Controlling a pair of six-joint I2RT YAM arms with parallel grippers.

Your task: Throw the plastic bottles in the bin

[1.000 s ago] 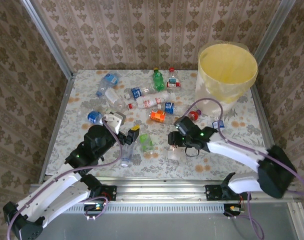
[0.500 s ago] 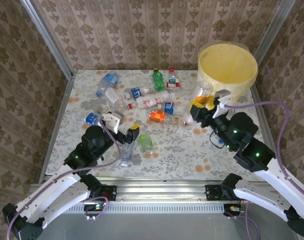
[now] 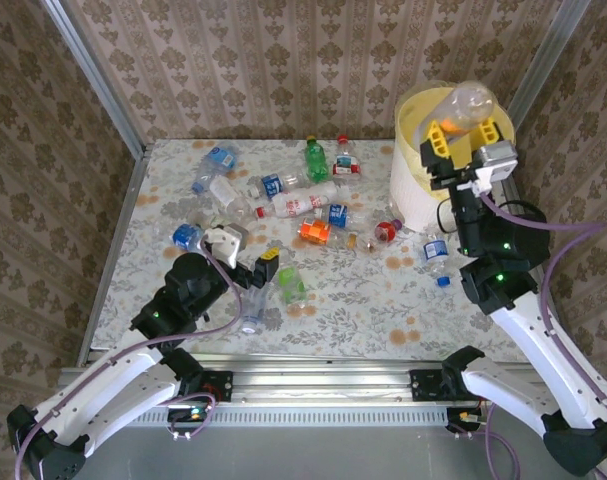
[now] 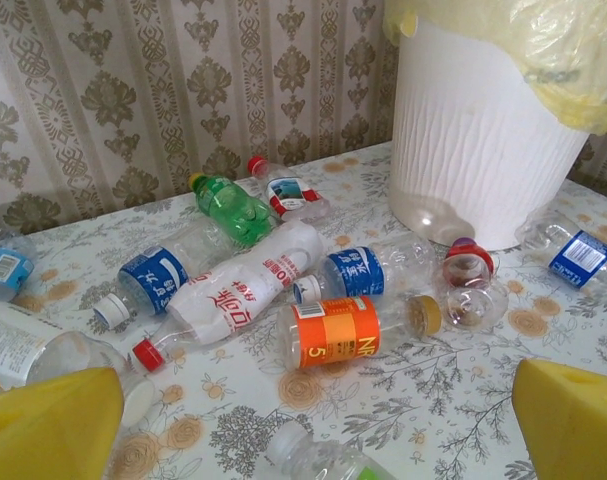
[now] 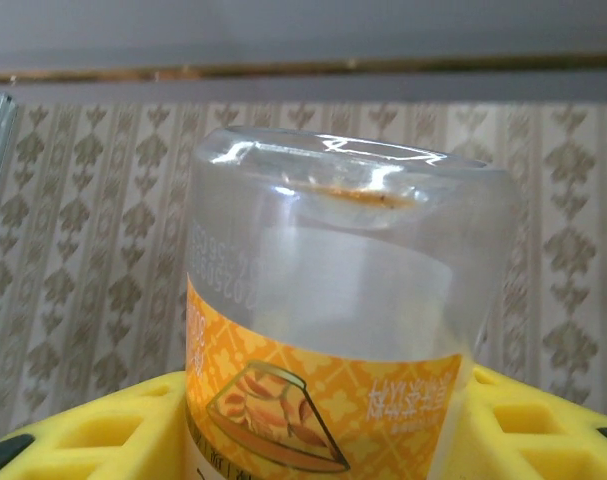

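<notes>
The right gripper point(image 3: 463, 132) has swung up from the table point(image 3: 363, 310) in the last second. A second ago it was low near the middle of the table, half a second ago it was beside the bin's near wall, and now it hangs over the open mouth of the bin point(image 3: 415, 190). Its yellow fingers point(image 5: 93, 430) are partly closed on either side of a yellow-labelled bottle point(image 3: 465, 106). The bottle is clear and its base points away from the wrist. It is clamped and off the table, directly above the yellow liner.

The carry looks finished, so what remains is the release. The bottle lies across the fingers well inside the rim, and it should drop into the bag rather than catch the edge.

The left gripper point(image 3: 251, 250) has not moved. Its fingers are spread as wide as they go and hold nothing. It hovers over the front-left part of the table, well above the bottles.

Most of the task is left. The bin stands in the far-right corner, and a scatter of bottles still lies across the middle and far side of the table — a green bottle point(image 4: 233, 208), a white-labelled bottle point(image 4: 245, 292), an orange-labelled bottle point(image 4: 343, 332) and several with blue labels.
</notes>
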